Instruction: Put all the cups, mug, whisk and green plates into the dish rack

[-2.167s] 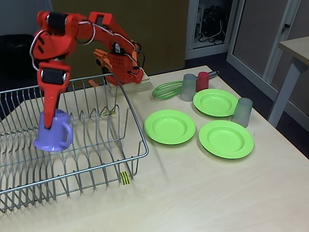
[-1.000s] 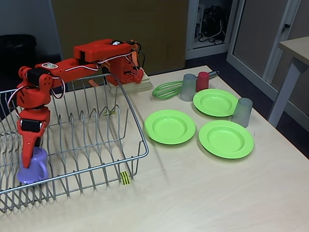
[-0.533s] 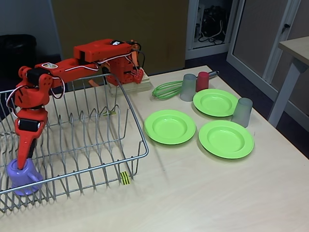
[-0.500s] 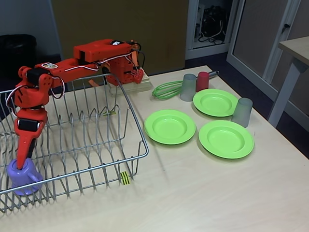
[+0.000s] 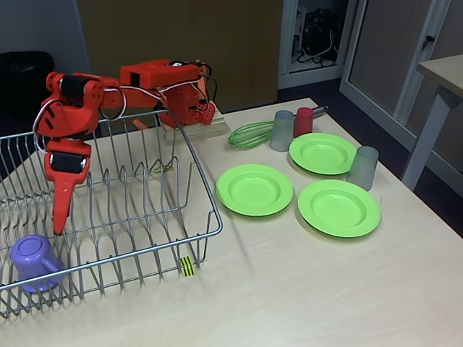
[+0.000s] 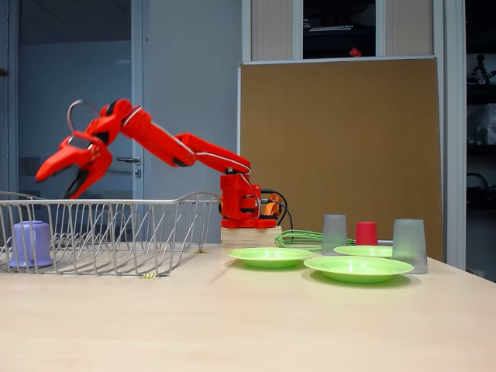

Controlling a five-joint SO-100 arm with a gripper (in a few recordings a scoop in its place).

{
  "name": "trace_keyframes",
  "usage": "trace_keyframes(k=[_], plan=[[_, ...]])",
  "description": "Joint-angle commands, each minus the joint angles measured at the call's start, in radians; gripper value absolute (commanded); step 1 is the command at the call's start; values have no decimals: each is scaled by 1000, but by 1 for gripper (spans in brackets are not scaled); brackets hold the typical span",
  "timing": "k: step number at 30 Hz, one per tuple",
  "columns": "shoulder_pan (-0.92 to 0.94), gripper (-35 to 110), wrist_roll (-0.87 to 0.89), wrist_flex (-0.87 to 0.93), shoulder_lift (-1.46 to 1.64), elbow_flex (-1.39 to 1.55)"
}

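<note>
Inside the silver wire dish rack stands the lilac-purple handled mug; above it hangs the orange end effector, spread wide and empty.

1. Office or lab room, not a kitchen.
2. Pale laminate table; second desk at right edge.
3. Brown pinboard behind the table.
4. Grey cabinets with sliding doors; open bay with cables.
5. Dark carpet floor.
6. Glazed door with handle at left.
7. Orange arm clamped to the table: test setup with dishware.
</note>
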Motion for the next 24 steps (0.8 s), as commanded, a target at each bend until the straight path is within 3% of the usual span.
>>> trace_keyframes(k=[1, 12, 19, 24], plan=[[-74, 35, 8, 80, 150, -15], [-443, 30, 204, 86, 586, 511], [-775, 22, 522, 78, 824, 925], [-1049, 27, 785, 69, 951, 1135]])
